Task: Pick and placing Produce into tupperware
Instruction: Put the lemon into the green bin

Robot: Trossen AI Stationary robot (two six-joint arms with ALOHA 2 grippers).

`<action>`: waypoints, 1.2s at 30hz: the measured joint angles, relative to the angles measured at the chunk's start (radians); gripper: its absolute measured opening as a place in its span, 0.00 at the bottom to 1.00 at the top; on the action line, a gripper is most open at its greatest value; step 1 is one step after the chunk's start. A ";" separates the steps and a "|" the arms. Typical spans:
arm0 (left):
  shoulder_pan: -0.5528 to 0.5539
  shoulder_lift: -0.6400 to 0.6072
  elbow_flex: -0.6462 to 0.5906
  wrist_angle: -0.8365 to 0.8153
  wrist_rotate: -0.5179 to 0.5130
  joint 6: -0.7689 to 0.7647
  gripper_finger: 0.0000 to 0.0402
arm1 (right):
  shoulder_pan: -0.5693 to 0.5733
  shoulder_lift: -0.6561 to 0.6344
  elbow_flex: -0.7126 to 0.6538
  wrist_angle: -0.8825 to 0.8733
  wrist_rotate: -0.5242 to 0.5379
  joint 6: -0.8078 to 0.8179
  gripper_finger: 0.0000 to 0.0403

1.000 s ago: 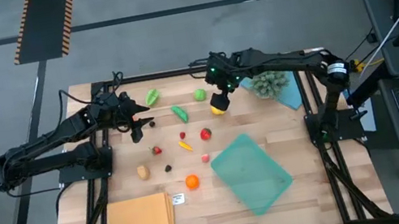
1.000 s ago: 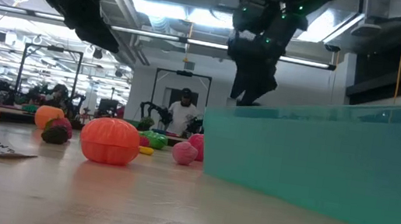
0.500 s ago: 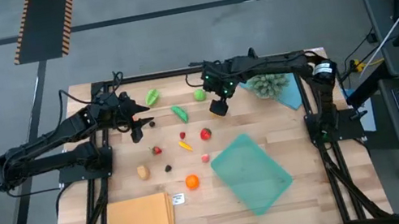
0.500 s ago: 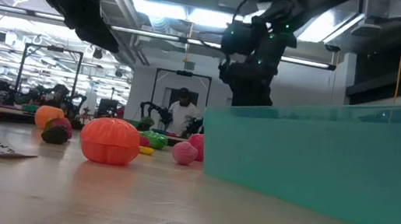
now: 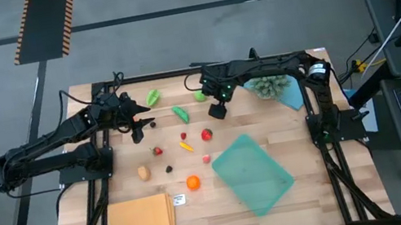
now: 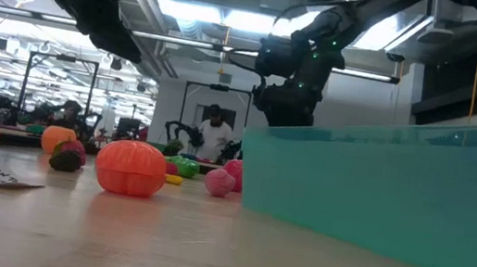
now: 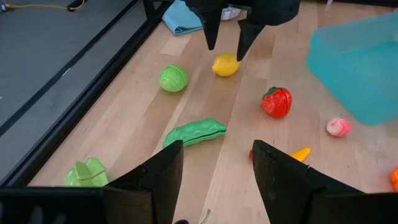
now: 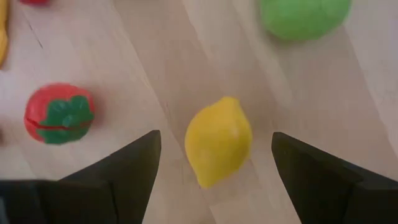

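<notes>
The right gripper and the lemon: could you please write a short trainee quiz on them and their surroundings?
1. True or false: the right gripper is shut on the lemon.
2. Which piece lies nearest the lemon in the left wrist view? A) green round piece B) pea pod C) pink piece
3. Fill in: the tupperware holds ___ produce in the high view.

Key
1. False: its fingers stand open on either side of the lemon, which lies on the table.
2. A
3. no

Produce [image 5: 185,144] lies left of the tupperware [image 5: 253,174] (apart).
</notes>
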 joint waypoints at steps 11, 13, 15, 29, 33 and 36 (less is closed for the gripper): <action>0.000 0.000 0.000 0.000 0.000 0.000 0.46 | 0.000 0.003 -0.064 0.045 0.000 0.001 0.76; 0.000 0.000 0.000 0.000 0.000 0.000 0.46 | 0.000 0.003 -0.077 0.055 0.000 0.003 0.76; 0.000 0.000 0.000 0.000 0.000 0.000 0.46 | 0.000 0.003 -0.086 0.081 0.000 0.003 0.76; 0.000 0.000 0.000 0.000 0.000 0.000 0.46 | 0.000 0.003 -0.113 0.137 0.001 -0.022 0.76; 0.000 0.000 0.000 0.000 0.000 0.000 0.46 | 0.001 0.003 -0.113 0.144 0.001 -0.022 0.76; 0.000 0.000 0.000 0.000 0.000 0.000 0.46 | 0.001 0.003 -0.113 0.147 0.001 -0.020 0.76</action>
